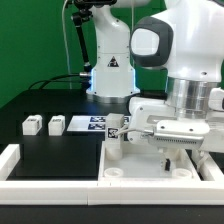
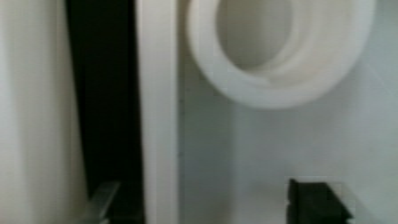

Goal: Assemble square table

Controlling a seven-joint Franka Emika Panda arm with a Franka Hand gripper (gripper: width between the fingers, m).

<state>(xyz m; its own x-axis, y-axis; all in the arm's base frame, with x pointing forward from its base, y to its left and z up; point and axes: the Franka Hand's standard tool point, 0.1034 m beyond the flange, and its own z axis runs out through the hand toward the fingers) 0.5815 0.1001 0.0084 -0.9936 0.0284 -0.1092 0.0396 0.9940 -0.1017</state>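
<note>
Wrist view: pincer (image 2: pixel 217 205) jaws parted, gripping nothing, straddling slab's rim beside corner socket (image 2: pixel 267 50).
Square table (image 1: pixel 150 165): flat on worktop (image 1: pixel 60 155) — sockets up for legs.
Loose legs (image 1: pixel 33 125): set aside — waiting.

Black table (image 1: pixel 60 155) bears slab (image 1: pixel 140 165), marker board (image 1: pixel 88 124), seemingly two legs (image 1: pixel 31 125).

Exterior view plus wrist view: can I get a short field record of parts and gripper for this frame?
slab: flat at the exterior view's lower right, sockets up
socket: empty, in front of the gripper's fingers
loose legs: two, on the black table at the exterior view's left, apart from slab
gripper: open, holding nothing, above slab's rim
marker board: flat, behind slab
</note>
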